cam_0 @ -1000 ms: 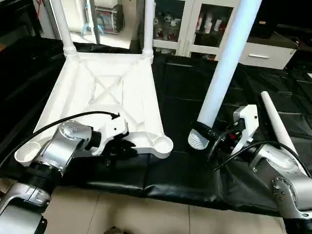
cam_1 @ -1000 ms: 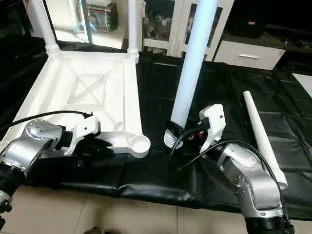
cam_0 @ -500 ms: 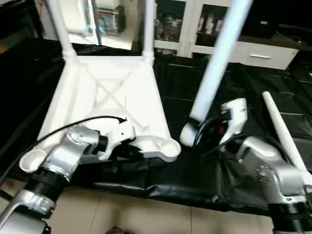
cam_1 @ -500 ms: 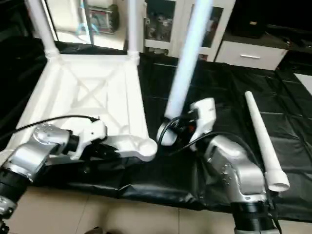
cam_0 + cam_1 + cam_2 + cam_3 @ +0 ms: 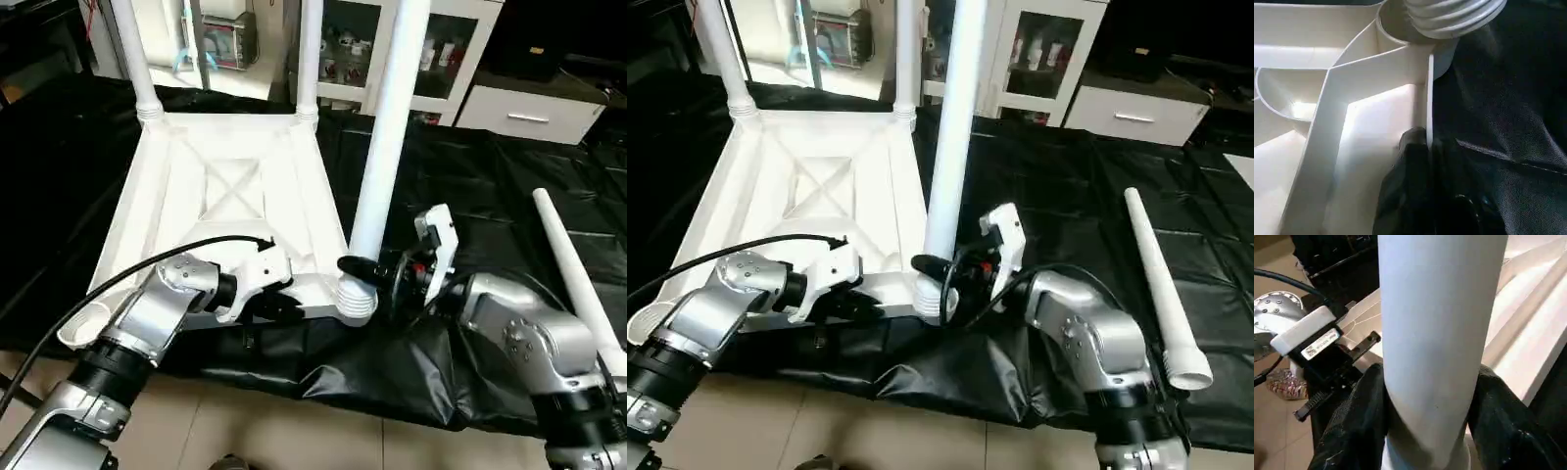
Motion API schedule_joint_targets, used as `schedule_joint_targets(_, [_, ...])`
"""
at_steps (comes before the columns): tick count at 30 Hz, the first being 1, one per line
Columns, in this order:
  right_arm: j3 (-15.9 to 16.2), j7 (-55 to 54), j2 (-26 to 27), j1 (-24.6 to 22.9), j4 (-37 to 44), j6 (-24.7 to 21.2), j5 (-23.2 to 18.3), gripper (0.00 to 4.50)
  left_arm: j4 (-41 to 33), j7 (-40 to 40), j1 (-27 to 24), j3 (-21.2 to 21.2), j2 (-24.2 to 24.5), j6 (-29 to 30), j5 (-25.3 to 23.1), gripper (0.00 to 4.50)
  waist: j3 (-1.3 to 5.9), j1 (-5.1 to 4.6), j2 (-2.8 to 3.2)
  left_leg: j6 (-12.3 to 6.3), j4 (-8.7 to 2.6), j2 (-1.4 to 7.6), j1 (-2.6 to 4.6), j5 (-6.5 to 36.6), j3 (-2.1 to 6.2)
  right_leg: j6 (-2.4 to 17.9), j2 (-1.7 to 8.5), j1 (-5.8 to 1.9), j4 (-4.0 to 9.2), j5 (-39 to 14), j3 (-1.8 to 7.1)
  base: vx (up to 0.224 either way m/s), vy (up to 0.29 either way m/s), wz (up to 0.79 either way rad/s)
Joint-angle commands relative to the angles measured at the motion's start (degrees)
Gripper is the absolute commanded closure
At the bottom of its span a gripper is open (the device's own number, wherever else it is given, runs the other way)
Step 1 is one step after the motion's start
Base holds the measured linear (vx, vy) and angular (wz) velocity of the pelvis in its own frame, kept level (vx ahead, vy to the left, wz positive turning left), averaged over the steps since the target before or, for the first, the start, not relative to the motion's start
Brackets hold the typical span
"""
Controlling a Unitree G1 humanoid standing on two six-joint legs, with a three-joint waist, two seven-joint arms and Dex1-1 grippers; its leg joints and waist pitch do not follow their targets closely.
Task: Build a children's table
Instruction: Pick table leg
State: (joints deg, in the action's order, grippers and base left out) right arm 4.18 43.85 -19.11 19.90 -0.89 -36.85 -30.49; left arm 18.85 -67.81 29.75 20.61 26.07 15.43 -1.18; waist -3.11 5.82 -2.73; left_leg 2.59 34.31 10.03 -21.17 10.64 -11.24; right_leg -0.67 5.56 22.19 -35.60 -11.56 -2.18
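Note:
The white table top (image 5: 176, 186) lies underside up on a black cloth, X ribs showing. Two legs (image 5: 132, 49) (image 5: 311, 49) stand in its far corner sockets. My left gripper (image 5: 284, 305) is shut on the top's near rim wall (image 5: 1429, 98), one black finger (image 5: 1413, 147) on each side. My right gripper (image 5: 377, 274) is shut on a third leg (image 5: 387, 137), held nearly upright. Its threaded end (image 5: 355, 299) sits at the near right corner socket. Black fingers (image 5: 1366, 401) flank that leg (image 5: 1440, 333). Near my left forearm, the near left socket (image 5: 78, 328) is open.
A loose fourth leg (image 5: 573, 274) lies on the cloth at the right. The black cloth (image 5: 392, 362) is bunched up under my right arm near the tiled floor (image 5: 245, 431). Glass-door cabinets (image 5: 441, 49) and a white drawer unit (image 5: 529, 113) stand behind.
My right gripper has carried its leg leftward from over the cloth to the near right corner socket and stood it straighter. My left gripper has closed on the near rim.

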Motion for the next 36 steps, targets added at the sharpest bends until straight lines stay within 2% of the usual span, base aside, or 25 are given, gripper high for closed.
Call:
schedule_joint_targets(1, [0.1, 0.6, -0.9, 0.3, -0.3, 1.7, 1.2, 2.64, -1.1, -0.7, -0.7, 1.4, -2.4, -0.2, 2.2, 4.49, 3.48, -0.25, -1.00, -0.03, -4.55, 3.09, 1.06, 8.7, 1.03, 9.9, 3.16, -1.24, 3.90, -11.1, 2.02, 0.000, 0.000, 0.00])
schedule_joint_targets(9, [0.9, 1.3, -1.3, 0.8, -1.8, 3.1, 2.8, 2.64, -2.1, -1.2, -1.3, 1.2, -1.8, 0.2, 1.9, 4.49, 3.46, -0.19, -1.06, 0.11, -4.59, 3.08, 1.07, 9.2, 1.04, 10.2, 3.19, -1.24, 3.98, -11.3, 2.02, 0.000, 0.000, 0.00])
schedule_joint_targets(10, [0.8, 1.4, -1.5, 1.1, -2.7, 3.5, 3.3, 2.64, -2.2, -1.3, -1.3, 1.2, -1.7, 0.4, 1.8, 4.49, 3.46, -0.22, -1.19, 0.21, -4.60, 3.08, 1.06, 9.4, 1.03, 10.1, 3.18, -1.26, 4.02, -11.6, 2.00, 0.000, 0.000, 0.00])
schedule_joint_targets(15, [0.0, 1.2, -1.6, 1.7, -4.7, 3.4, 3.6, 2.64, -2.6, -1.8, -1.5, 1.2, -1.5, 0.8, 2.0, 4.49, 3.53, -0.27, -0.96, 0.19, -4.55, 3.09, 1.09, 9.1, 1.04, 10.4, 3.15, -1.28, 3.90, -10.5, 2.02, 0.000, 0.000, 0.00])
schedule_joint_targets(16, [-0.1, 1.3, -1.6, 1.8, -5.0, 3.4, 3.7, 2.64, -2.7, -1.8, -1.5, 1.2, -1.6, 0.8, 2.1, 4.49, 3.52, -0.29, -1.08, 0.05, -4.52, 3.07, 1.04, 8.8, 1.02, 10.6, 3.10, -1.32, 3.86, -9.9, 2.02, 0.000, 0.000, 0.00])
schedule_joint_targets(20, [1.9, 3.0, -2.2, 2.3, -6.8, 4.9, 5.6, 2.64, -2.5, -2.2, -1.4, 1.4, -1.5, 0.7, 2.0, 4.49, 3.55, -0.35, -1.05, -0.13, -4.47, 3.06, 1.02, 8.5, 1.00, 11.1, 3.05, -1.36, 3.75, -9.3, 1.96, 0.000, 0.000, 0.00])
schedule_joint_targets(23, [2.3, 3.0, -1.9, 2.5, -7.1, 5.2, 6.0, 2.64, -2.4, -2.2, -1.3, 1.4, -1.5, 0.7, 1.9, 4.49, 3.56, -0.27, -1.12, -0.18, -4.49, 3.11, 1.07, 8.5, 1.00, 11.1, 3.11, -1.40, 3.76, -9.4, 1.98, 0.000, 0.000, 0.00])
schedule_joint_targets(30, [5.6, 2.7, -1.0, 3.6, -9.4, 8.3, 10.0, 2.64, -2.2, -2.3, -1.2, 1.3, -1.2, 0.8, 1.8, 4.49, 3.52, -0.39, -1.27, -0.14, -4.51, 3.09, 1.05, 8.6, 1.00, 11.0, 3.06, -1.33, 3.76, -9.8, 1.96, 0.000, 0.000, 0.00])
schedule_joint_targets(36, [6.0, 2.8, -0.9, 2.5, -10.0, 9.2, 10.6, 2.64, -2.2, -2.1, -1.3, 0.9, -0.8, 0.9, 1.7, 4.49, 3.41, -0.54, -1.34, 0.75, -4.76, 3.18, 1.18, 11.1, 1.12, 10.3, 3.11, -1.19, 4.09, -12.3, 2.01, 0.000, 0.000, 0.00])
